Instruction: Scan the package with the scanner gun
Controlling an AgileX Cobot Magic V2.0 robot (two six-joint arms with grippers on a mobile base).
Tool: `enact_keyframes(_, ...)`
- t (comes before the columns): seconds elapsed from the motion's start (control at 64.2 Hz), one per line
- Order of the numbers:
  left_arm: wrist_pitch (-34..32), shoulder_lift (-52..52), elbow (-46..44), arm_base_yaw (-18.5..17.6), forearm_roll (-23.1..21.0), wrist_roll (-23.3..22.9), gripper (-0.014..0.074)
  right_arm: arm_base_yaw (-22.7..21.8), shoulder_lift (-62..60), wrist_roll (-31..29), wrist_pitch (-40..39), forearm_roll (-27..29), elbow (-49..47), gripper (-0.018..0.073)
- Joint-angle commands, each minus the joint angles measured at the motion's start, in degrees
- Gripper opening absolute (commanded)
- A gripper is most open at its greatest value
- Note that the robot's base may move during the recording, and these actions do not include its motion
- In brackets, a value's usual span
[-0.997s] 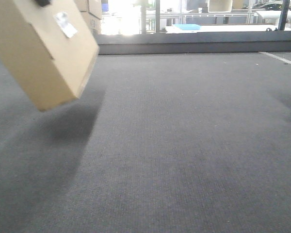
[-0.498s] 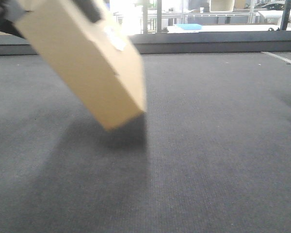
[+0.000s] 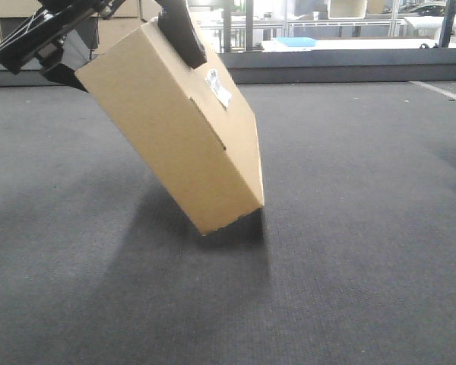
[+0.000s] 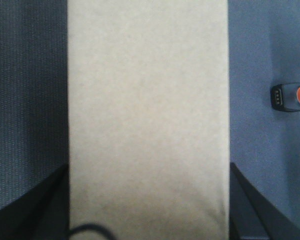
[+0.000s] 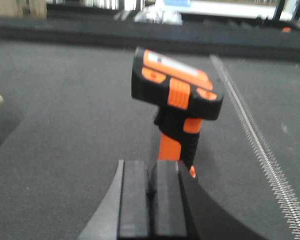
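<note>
A: While you hold the package (image 3: 182, 144) tilted like that, where is the scanner gun (image 5: 177, 95)?

B: Off to my right, well apart from it, upright on the tabletop (image 3: 349, 266), just ahead of my right pincer (image 5: 152, 200), whose pads are together on nothing I can see. My left pincer (image 4: 149, 205) is clamped across the package, long axis slanting down rightwards, white label (image 3: 219, 87) facing that side.

A: Which arm fetches it?

B: The right, I judge; it must open first.
</note>
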Motion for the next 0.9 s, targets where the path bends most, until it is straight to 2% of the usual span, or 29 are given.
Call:
enact_keyframes(0.0,-1.87,-0.25,-0.08,-0.39,-0.22,-0.25,-0.0111,-0.21,5.84,0.0,-8.11,-0.55,-0.3,-0.0169)
enact_keyframes(0.093,-2.35,-0.25,-0.08,-0.39,-0.12,-0.25,-0.0111,-0.21,10.63,0.0,-16.93,-0.55,-0.3,-0.0169)
enact_keyframes(0.171,-2.35,-0.25,-0.08,-0.39,-0.12,-0.25,-0.0111,-0.21,13.24,0.0,-21.21,-0.55,-0.3,-0.0169)
enact_keyframes(0.28,-2.46,-0.25,-0.08,-0.39,-0.12,-0.25,-0.0111,-0.21,16.46,0.35,-22.6,-0.18,-0.3,-0.0169)
enact_keyframes(0.405,-2.46,-0.25,-0.08,-0.39,-0.12,-0.25,-0.0111,-0.21,22.97,1.06,-22.26,5.69,0.18,-0.0169)
enact_keyframes(0.483,-2.68,-0.25,-0.08,-0.39,0.0,-0.25,-0.0111,-0.21,27.86,1.66,-32.06,6.35,2.27,-0.0165)
enact_keyframes(0.607,-3.17,-0.25,-0.08,-0.39,0.12,-0.25,-0.0111,-0.21,35.65,8.88,-49.49,6.35,6.84,-0.0162)
enact_keyframes(0.716,-3.48,-0.25,-0.08,-0.39,0.12,-0.25,-0.0111,-0.21,42.84,9.01,-63.22,6.12,10.14,-0.0162)
enact_keyframes(0.779,-3.92,-0.25,-0.08,-0.39,0.25,-0.25,-0.0111,-0.21,46.74,10.31,-69.33,6.12,11.08,-0.0162)
enact_keyframes(0.888,-4.58,-0.25,-0.08,-0.39,0.6,-0.25,-0.0111,-0.21,52.54,11.28,-74.74,5.71,11.19,-0.0162)
